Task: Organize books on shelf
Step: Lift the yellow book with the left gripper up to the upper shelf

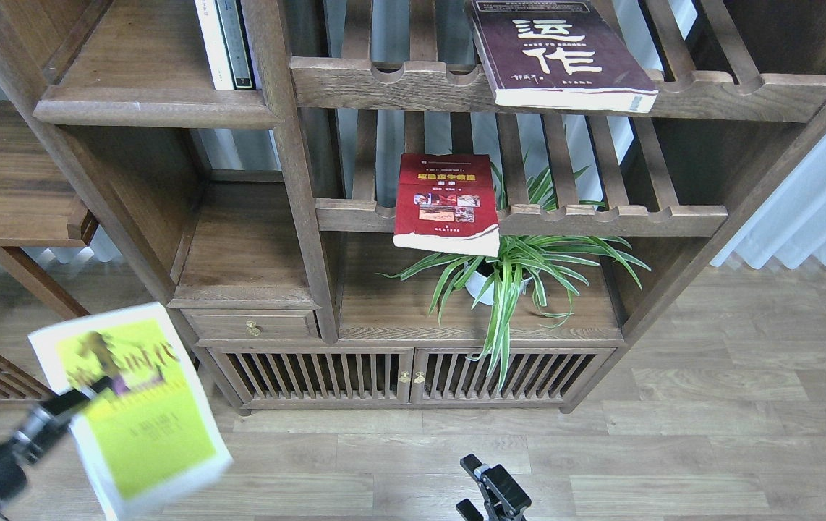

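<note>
Yellow-green paperback book (139, 412) with a white border hangs blurred over the floor, clamped at its left edge by the left gripper (84, 396). The thick maroon paperback (558, 54) and red paperback (448, 204) lie on slatted wooden racks (601, 217), while the right gripper (477, 474) sits low; it is open.

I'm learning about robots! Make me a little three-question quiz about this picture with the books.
1. True or false: the left claw holds the yellow-green book.
2. The red book lies on which rack? A) the upper slatted rack B) the lower slatted rack C) the floor
3. Fill in: the leafy thing below the red book is a ____.

Key:
1. True. The book hangs in the air on the claw.
2. B. The maroon book is the one on the upper slatted rack.
3. Plant: the spider plant in a white pot.
</note>
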Robot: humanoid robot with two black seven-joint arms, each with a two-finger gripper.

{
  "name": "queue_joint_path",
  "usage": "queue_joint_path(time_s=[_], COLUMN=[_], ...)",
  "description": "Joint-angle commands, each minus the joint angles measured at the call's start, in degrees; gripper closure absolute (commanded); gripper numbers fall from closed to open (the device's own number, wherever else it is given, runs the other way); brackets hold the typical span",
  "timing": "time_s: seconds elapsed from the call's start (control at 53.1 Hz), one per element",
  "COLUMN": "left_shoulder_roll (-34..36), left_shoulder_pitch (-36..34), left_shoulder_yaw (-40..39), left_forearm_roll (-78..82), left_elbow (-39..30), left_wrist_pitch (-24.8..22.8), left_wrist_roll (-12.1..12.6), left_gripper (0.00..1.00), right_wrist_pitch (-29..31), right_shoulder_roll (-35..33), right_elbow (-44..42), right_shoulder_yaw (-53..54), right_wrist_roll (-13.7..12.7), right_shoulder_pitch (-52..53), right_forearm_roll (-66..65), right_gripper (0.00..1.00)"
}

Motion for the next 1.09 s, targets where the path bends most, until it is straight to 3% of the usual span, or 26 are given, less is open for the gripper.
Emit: queue_joint_path(time_s=[0.0,0.245,0.264,0.433,0.471,0.622,0.697,0.848,1.074], left_shoulder_roll=[3.4,9.0,9.8,9.6,8.9,6.7,6.3,5.9,10.3], left_shoulder_pitch=[-2.3,-19.8,-25.0,-39.4,-46.1,-62.2,-65.9,-66.5,-66.0], left_shoulder_yaw=[-8.8,-7.6,-5.6,1.3,4.6,16.8,19.5,19.3,19.6], left_forearm_roll=[-2.4,-7.1,-7.1,-7.1,-7.1,-7.4,-7.4,-6.9,-2.1], left_elbow=[0.1,0.0,0.1,0.1,0.1,0.3,0.7,3.5,8.6], left_wrist_pitch=[0.0,0.0,0.0,0.0,0.0,0.0,0.0,0.0,0.0], left_wrist_roll=[-3.0,-3.2,-3.3,-3.2,-3.3,-3.4,-3.3,-3.2,-0.4], left_gripper=[0.98,0.98,0.98,0.98,0.98,0.97,0.96,0.96,0.96], right_wrist_pitch=[0.0,0.0,0.0,0.0,0.0,0.0,0.0,0.0,0.0], right_shoulder_roll=[0.9,2.3,2.3,2.4,2.4,2.4,2.4,2.2,1.7], right_elbow=[-3.2,-4.5,-4.5,-4.6,-4.9,-5.2,-5.2,-5.3,-5.2], right_shoulder_yaw=[1.1,1.1,1.1,1.1,1.1,1.2,1.2,1.3,1.3], right_wrist_roll=[0.5,0.5,0.5,0.5,0.5,0.5,0.5,0.5,0.5], right_shoulder_pitch=[1.6,3.1,3.1,3.1,3.1,3.0,2.9,2.1,1.7], right_forearm_roll=[0.5,0.4,0.4,0.5,0.5,0.5,0.7,1.9,2.3], right_gripper=[0.01,0.01,0.01,0.01,0.01,0.01,0.01,0.01,0.01])
